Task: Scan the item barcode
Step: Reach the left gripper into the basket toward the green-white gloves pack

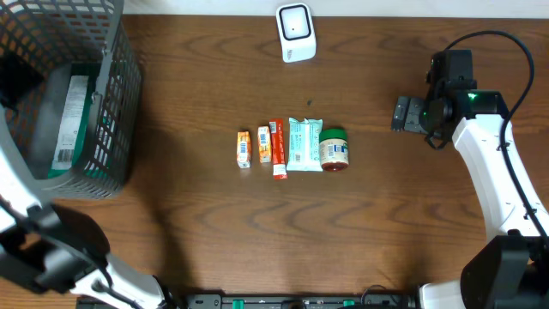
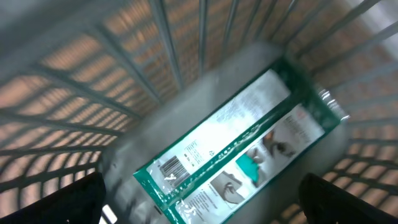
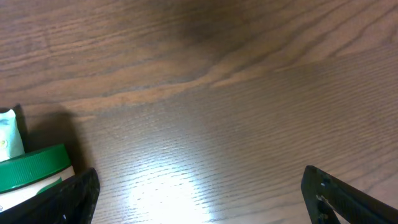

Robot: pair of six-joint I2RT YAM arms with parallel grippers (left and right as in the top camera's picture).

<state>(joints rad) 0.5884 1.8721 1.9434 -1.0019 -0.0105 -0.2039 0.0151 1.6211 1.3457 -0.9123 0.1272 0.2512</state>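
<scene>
Two sets of fingers, and both are released, holding nothing. The left fingers [image 2: 74, 202] show only as dark tips at the bottom corners of their wrist view, spread wide inside a grey mesh basket [image 2: 186, 50]. Between and beyond them a green-and-white pack [image 2: 236, 143] lies flat on the basket floor, set at a slant, with a barcode [image 2: 169, 167] facing up near one end. That view is blurred, so I cannot tell whether the tips touch the pack. The right fingers [image 3: 348, 199] are likewise spread to the corners of their view, well above bare bench [image 3: 236, 93]. A jar [image 3: 34, 171] with a green lid sits on the bench, well clear of the tips. Seen from above, the right arm reaches in from the right side and its fingers point toward the middle of the bench. The jar ends a short row of five items lying side by side there: two orange boxes [image 1: 244, 148], a red tube [image 1: 277, 148], a teal pack [image 1: 304, 144], then the jar. A white scanner [image 1: 295, 33] stands at the far edge, well apart from the row and roughly in line with it. The basket stands at the left end of the bench, well apart from the row, with the left arm coming up from the near left corner.
</scene>
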